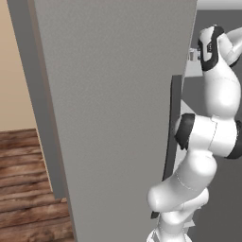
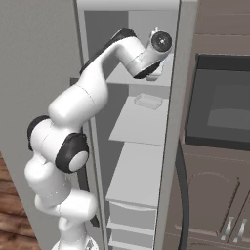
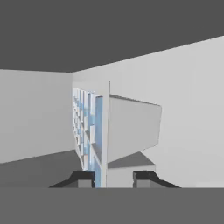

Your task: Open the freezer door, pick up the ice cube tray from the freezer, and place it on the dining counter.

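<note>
Ice cube tray (image 3: 89, 131) sitting between tool (image 3: 113, 177) tips, pinch looking likely; freezer door (image 1: 113, 118) standing open; lift-out & bench placement remaining.

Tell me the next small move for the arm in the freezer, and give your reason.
Probably lift a little, then draw straight back out of the freezer. In the hand view the gripper has its fingertips on either side of the pale blue ice cube tray, seen edge-on, so it looks gripped. The freezer door stands open, leaving a way out.
</note>
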